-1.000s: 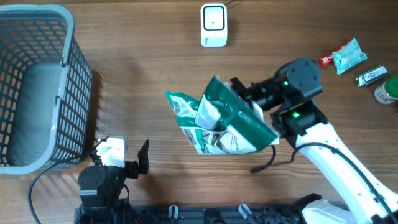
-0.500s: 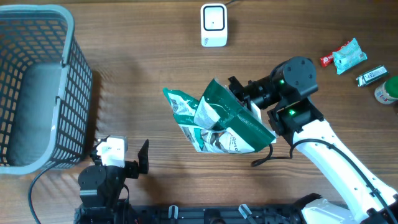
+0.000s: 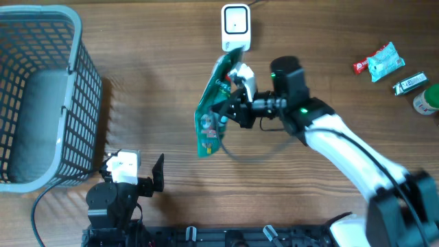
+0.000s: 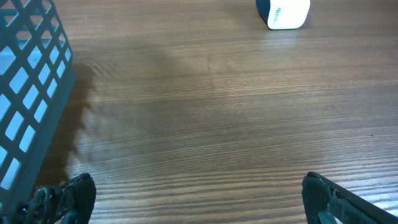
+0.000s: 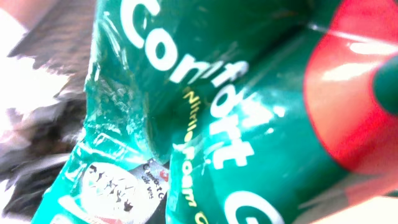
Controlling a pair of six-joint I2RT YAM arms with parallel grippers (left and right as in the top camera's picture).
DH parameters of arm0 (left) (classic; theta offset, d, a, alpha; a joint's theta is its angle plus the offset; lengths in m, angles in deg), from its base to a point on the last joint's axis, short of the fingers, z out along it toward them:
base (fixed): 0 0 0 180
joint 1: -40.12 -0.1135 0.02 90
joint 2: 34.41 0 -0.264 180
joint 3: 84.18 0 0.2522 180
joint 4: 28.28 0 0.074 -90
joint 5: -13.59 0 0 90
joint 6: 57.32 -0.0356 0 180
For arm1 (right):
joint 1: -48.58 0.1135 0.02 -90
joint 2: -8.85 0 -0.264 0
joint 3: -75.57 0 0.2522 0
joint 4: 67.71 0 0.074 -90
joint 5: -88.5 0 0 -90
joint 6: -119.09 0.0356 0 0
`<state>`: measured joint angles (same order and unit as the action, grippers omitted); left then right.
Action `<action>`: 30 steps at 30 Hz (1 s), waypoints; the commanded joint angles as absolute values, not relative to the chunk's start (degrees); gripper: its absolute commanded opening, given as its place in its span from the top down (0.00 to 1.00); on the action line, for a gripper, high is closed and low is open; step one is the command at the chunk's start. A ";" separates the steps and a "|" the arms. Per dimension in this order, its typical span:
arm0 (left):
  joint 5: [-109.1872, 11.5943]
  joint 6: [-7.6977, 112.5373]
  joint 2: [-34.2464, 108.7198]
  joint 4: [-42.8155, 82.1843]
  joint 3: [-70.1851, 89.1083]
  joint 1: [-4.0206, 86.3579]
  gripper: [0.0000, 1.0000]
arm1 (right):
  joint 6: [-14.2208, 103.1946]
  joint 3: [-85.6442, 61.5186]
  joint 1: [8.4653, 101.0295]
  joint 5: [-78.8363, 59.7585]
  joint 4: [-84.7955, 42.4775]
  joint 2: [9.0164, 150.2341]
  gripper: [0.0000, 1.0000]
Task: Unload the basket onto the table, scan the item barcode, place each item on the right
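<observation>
The item, a glossy green plastic package [image 3: 211, 113], hangs on edge above the table just below the white scanner [image 3: 235, 27]. My right gripper [image 3: 233, 103] is shut on its right side. The right wrist view is filled by the package [image 5: 236, 124] with white lettering, which hides the fingers. No barcode shows in any view. At the near left edge my left gripper [image 3: 140, 173] stands wide open over bare wood [image 4: 199, 193], holding nothing. The scanner [image 4: 283, 12] sits far ahead of it.
A tall grey mesh basket [image 3: 41, 96] stands at the left, its wall close beside the left gripper [image 4: 25, 106]. At the far right lie a red and teal packet [image 3: 376, 60], a small bar [image 3: 409, 83] and a green-lidded jar [image 3: 429, 99].
My right arm swung the package down and ahead toward the scanner and turned it from lying spread out to standing on edge. The left arm has not moved.
</observation>
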<state>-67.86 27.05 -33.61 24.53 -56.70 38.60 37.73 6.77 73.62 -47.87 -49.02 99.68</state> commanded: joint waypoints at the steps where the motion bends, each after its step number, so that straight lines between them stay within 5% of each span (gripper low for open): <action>1: -68.16 27.60 -34.03 24.35 -56.96 38.40 0.00 | 62.45 6.96 73.25 -20.19 -38.13 106.74 0.96; 4: -68.16 27.58 -34.03 24.35 -56.96 38.40 0.00 | 62.48 5.94 73.25 -16.22 -33.58 105.84 0.94; 6: -68.16 27.58 -34.03 24.35 -56.96 38.38 0.00 | 62.48 2.50 73.25 -12.24 -27.22 103.83 0.50; 7: -68.16 27.60 -34.03 24.35 -56.96 38.38 0.00 | 62.52 0.23 73.25 -10.77 -23.33 103.04 0.37; 8: -68.16 27.60 -34.03 24.35 -56.96 38.38 0.00 | 62.50 -2.48 73.25 -9.51 -18.66 102.54 0.00; 12: -68.16 27.60 -34.03 24.35 -56.96 38.38 0.00 | 64.22 -11.53 73.27 -9.62 -2.98 102.37 0.00; 18: -68.16 27.60 -34.03 24.35 -56.96 38.40 0.00 | 70.32 -6.78 74.65 -15.60 -10.61 103.29 0.02; 21: -68.16 27.60 -34.03 24.35 -56.96 38.38 0.00 | 80.90 -5.34 77.31 -15.56 -10.92 107.13 0.15; 30: -68.16 27.60 -34.03 24.35 -56.96 38.40 0.00 | 88.00 -11.16 81.66 -11.30 -9.02 120.22 0.02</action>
<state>-67.86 27.03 -33.61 24.53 -56.70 38.60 84.70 -7.31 82.36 -14.21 -10.24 116.97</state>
